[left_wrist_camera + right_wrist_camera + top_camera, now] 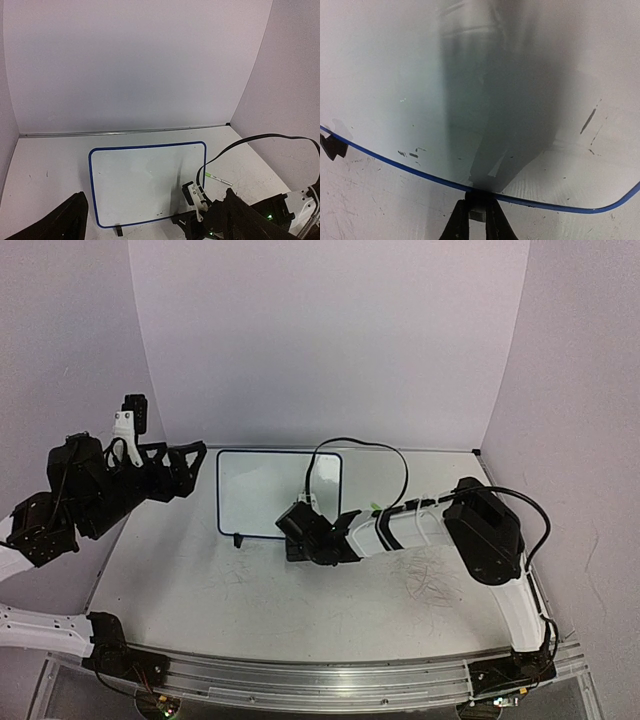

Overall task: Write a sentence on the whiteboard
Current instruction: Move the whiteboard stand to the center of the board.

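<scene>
The whiteboard [255,490] stands upright in the middle of the table, white with a thin blue rim. Its face [140,180] is bare apart from a few dark specks; the sentence is out of view. My right gripper [296,545] reaches to the board's bottom edge. In the right wrist view, the gripper [477,212] is shut on the small black foot under the blue rim of the whiteboard [420,75]. My left gripper [190,472] hovers left of the board, open and holding nothing, its dark fingers [70,220] framing the board from above.
A thin pen with a green end [217,178] lies on the table just right of the board. A black cable [370,445] loops over the board's right side. Grey scribble marks [430,580] stain the tabletop near the right arm. Walls close in behind and on both sides.
</scene>
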